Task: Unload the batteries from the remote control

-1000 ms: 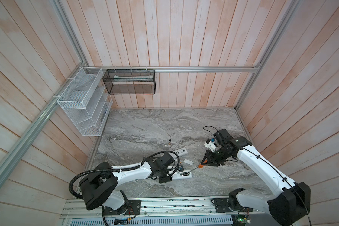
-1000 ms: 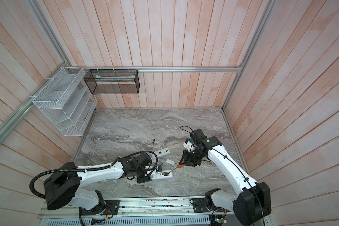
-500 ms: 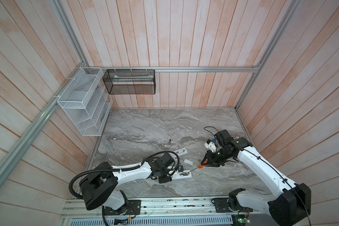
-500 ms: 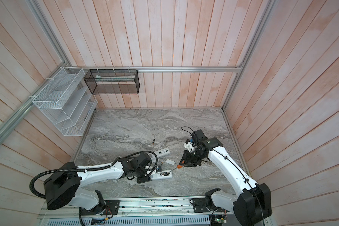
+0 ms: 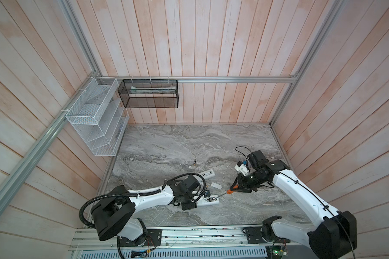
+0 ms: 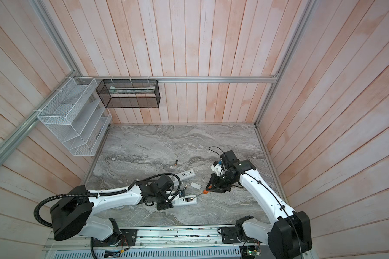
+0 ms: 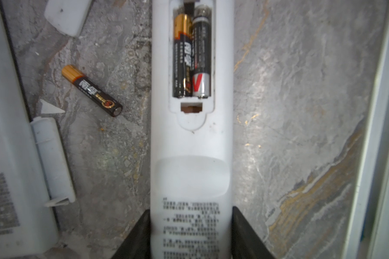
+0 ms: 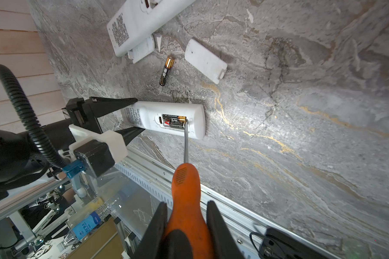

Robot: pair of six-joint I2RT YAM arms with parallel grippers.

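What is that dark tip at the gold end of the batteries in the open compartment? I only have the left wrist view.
Observer: The right wrist view shows it is the metal shaft of an orange-handled screwdriver, its tip set against the batteries in the remote.
Operator: What holds the tool?
Observer: The right claw is shut on its handle.
Operator: Besides the loose battery, is any other one out?
Observer: Yes. In both top views another battery lies farther out on the table, beyond a second remote.
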